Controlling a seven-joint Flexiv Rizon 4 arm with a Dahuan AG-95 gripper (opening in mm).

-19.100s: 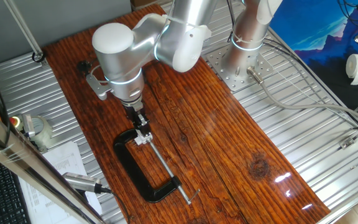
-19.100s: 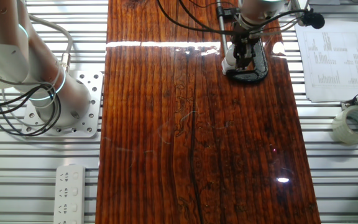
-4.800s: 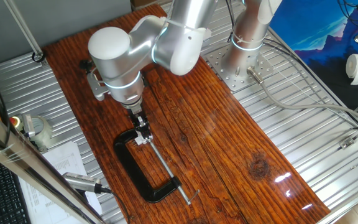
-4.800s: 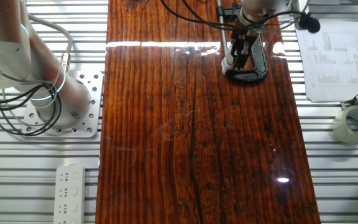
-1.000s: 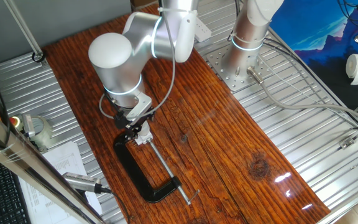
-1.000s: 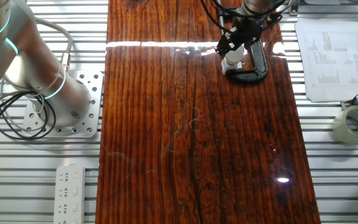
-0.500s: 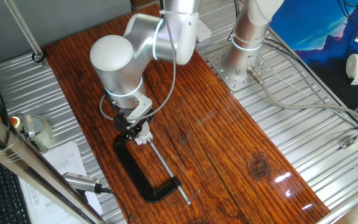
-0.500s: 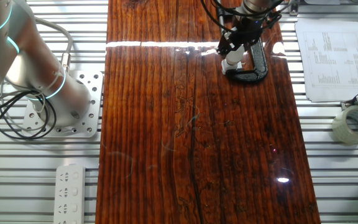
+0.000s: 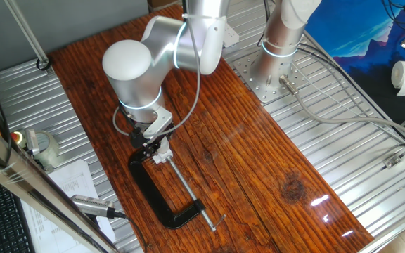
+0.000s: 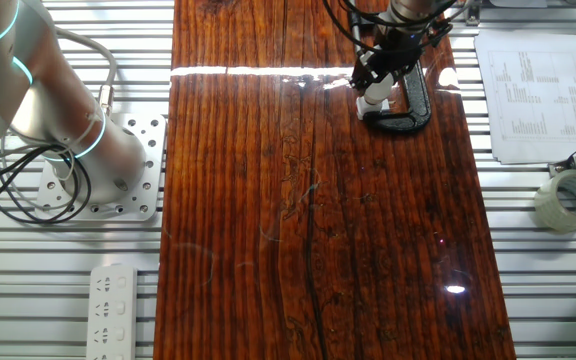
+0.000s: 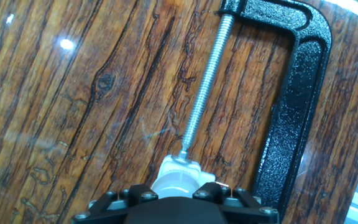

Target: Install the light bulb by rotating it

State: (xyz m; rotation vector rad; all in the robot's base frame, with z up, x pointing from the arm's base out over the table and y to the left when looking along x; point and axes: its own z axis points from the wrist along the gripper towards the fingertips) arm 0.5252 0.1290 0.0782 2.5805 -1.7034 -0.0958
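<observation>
No readable labels. Light bulb (image 11: 178, 182) shows a pale rounded head, between the gripper (image 11: 176, 200) fingers, seemingly clenched on it, beside the black C-clamp (image 11: 294, 99) near a bench (image 9: 259, 161) edge.

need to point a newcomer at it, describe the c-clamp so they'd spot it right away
On the dark wood board, look below the end effector. The clamp is a black C-shaped frame with a long silver screw across its mouth, the only heavy black metal piece there.
</observation>
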